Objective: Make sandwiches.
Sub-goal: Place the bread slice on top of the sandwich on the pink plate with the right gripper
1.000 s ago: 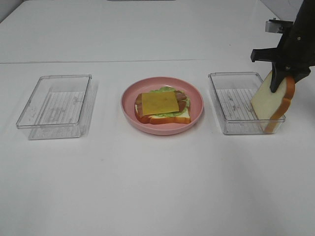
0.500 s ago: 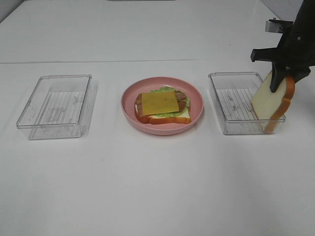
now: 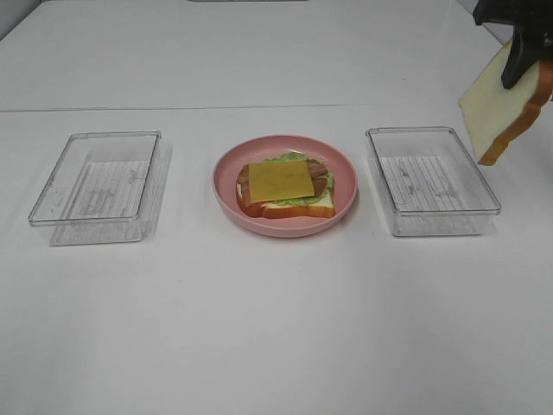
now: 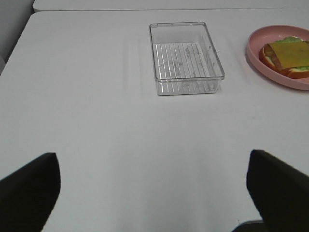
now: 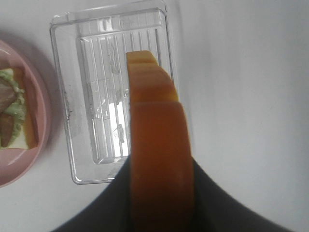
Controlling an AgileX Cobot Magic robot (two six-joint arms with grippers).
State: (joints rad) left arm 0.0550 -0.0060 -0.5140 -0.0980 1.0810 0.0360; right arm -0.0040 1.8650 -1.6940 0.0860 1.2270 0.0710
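A partial sandwich [image 3: 285, 188] lies on the round pink plate [image 3: 346, 173]: a bread slice, green lettuce, brown bacon and a yellow cheese square [image 3: 279, 181] on top. It also shows in the left wrist view [image 4: 287, 58]. My right gripper [image 3: 524, 47] is shut on a second bread slice [image 3: 502, 105] and holds it on edge in the air, above and to the right of the right clear tray [image 3: 429, 178]. The right wrist view shows the slice's orange-brown crust [image 5: 157, 145] between the fingers. My left gripper [image 4: 154, 193] is open and empty, high over bare table.
A clear tray [image 3: 98, 186] stands left of the plate, also in the left wrist view [image 4: 185, 57]. The right tray [image 5: 112, 92] holds nothing. The white table's seam runs behind the trays.
My right gripper has lifted the bread slice up out of the right tray and slightly to the right. The left arm and the plate have not moved.
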